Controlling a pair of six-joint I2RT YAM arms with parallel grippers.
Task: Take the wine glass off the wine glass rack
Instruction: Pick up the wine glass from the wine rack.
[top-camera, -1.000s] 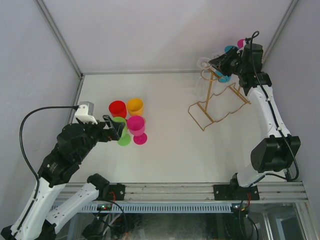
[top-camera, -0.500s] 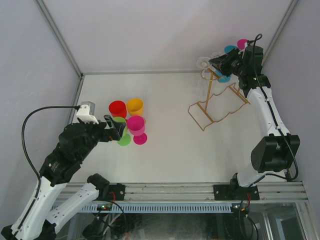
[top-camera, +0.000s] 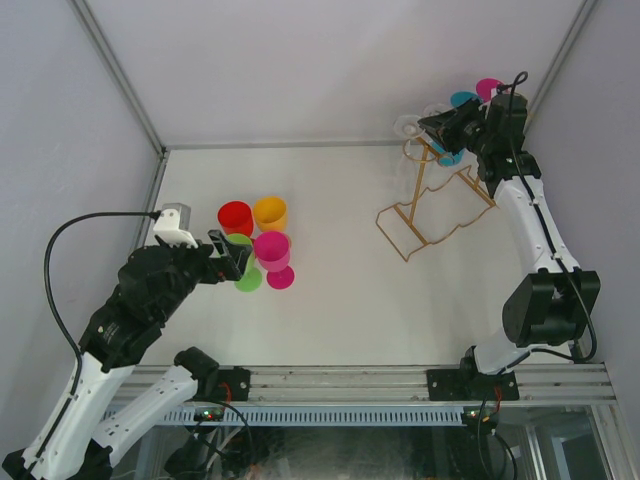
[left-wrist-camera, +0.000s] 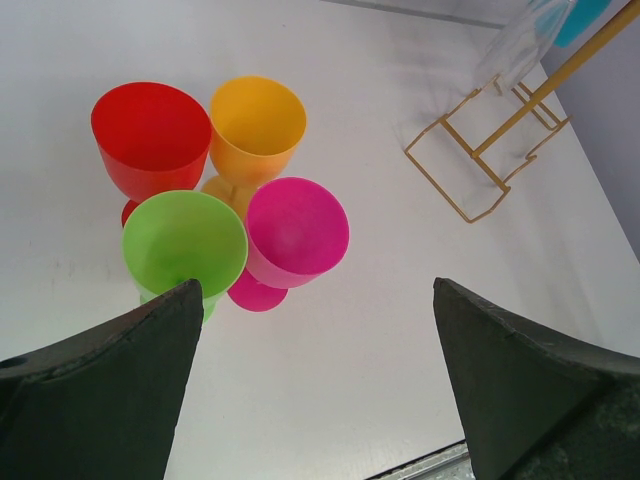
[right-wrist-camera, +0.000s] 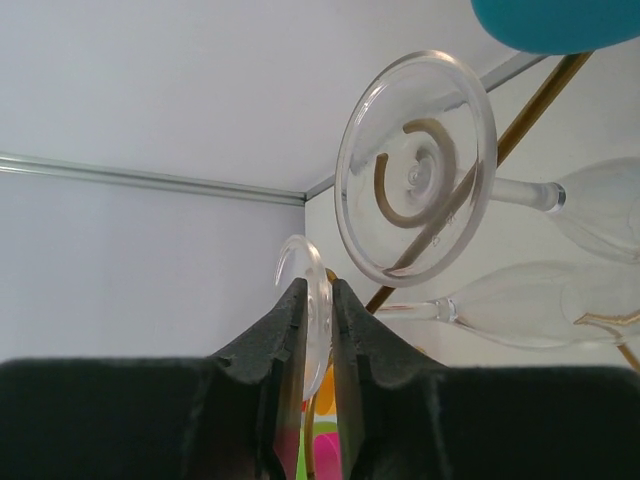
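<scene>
The gold wire wine glass rack (top-camera: 416, 181) stands at the back right of the table. It also shows in the left wrist view (left-wrist-camera: 481, 160). Clear wine glasses hang from its curled arms. My right gripper (top-camera: 436, 127) is part open around the thin round foot of one clear wine glass (right-wrist-camera: 298, 262), whose stem and bowl (right-wrist-camera: 520, 303) lie sideways to the right. A second clear glass foot (right-wrist-camera: 416, 170) hangs on a gold curl just beside it. My left gripper (top-camera: 231, 256) is open and empty above the coloured glasses.
Red (left-wrist-camera: 150, 135), orange (left-wrist-camera: 257, 122), green (left-wrist-camera: 184, 243) and pink (left-wrist-camera: 295, 230) plastic glasses stand in a tight cluster at the left. Blue (top-camera: 461, 99) and pink (top-camera: 488, 88) glass feet show at the rack's top, by the back wall.
My right wrist has shifted very slightly at the rack's top, closing around the clear glass foot. The left arm has not moved.
</scene>
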